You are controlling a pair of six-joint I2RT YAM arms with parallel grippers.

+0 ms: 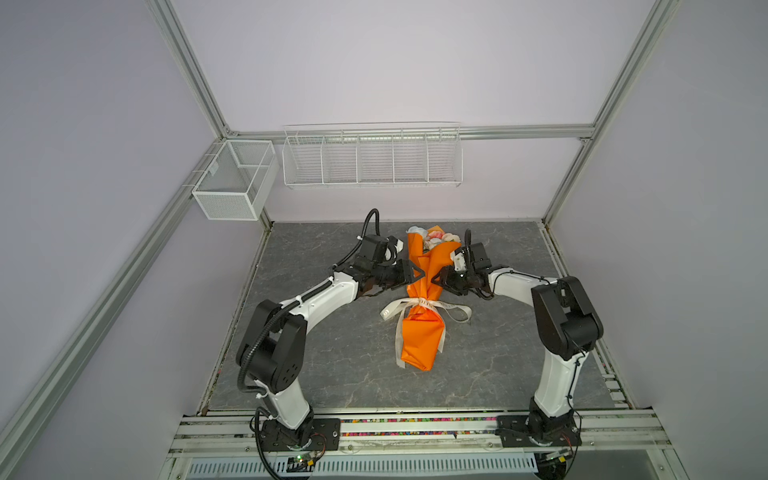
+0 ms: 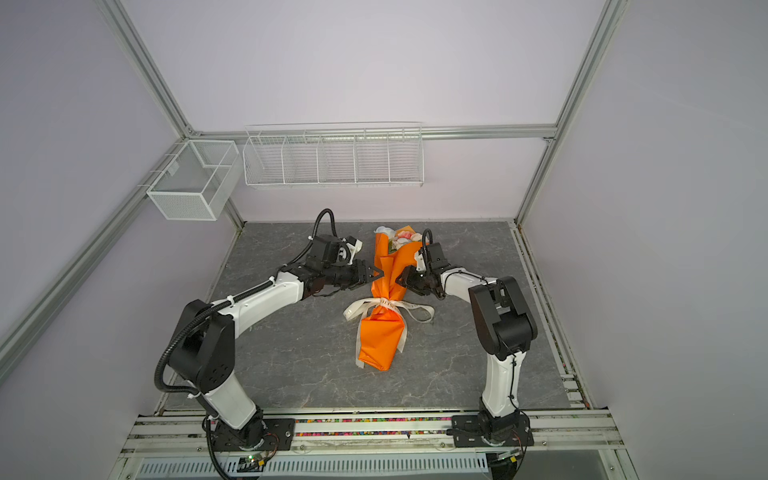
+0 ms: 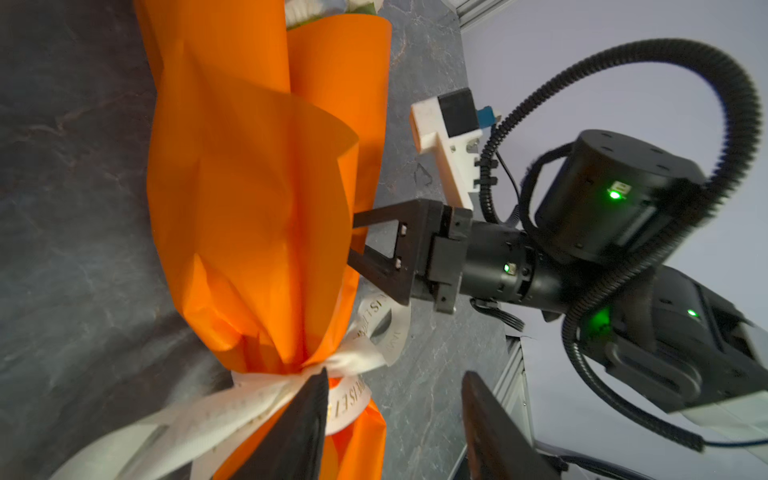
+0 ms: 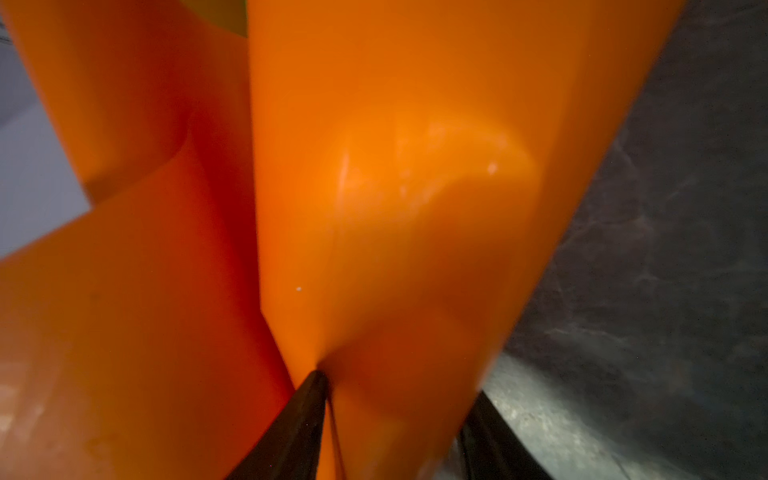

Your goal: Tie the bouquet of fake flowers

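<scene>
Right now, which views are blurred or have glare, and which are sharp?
Right wrist view: orange paper too close, soft, with a glare patch. Left wrist view: ribbon fairly sharp. Both top views: sharp, evenly lit.

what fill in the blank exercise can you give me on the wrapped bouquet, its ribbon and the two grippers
1. The paper sheet around the bouquet of fake flowers is ______.
2. The cream printed ribbon is ______ around the wrap's narrow waist.
3. The left gripper and right gripper stand on ______ sides of the wrap.
4. The long white wire rack has ______ compartments.
Missing words: orange; tied; opposite; five.
</scene>
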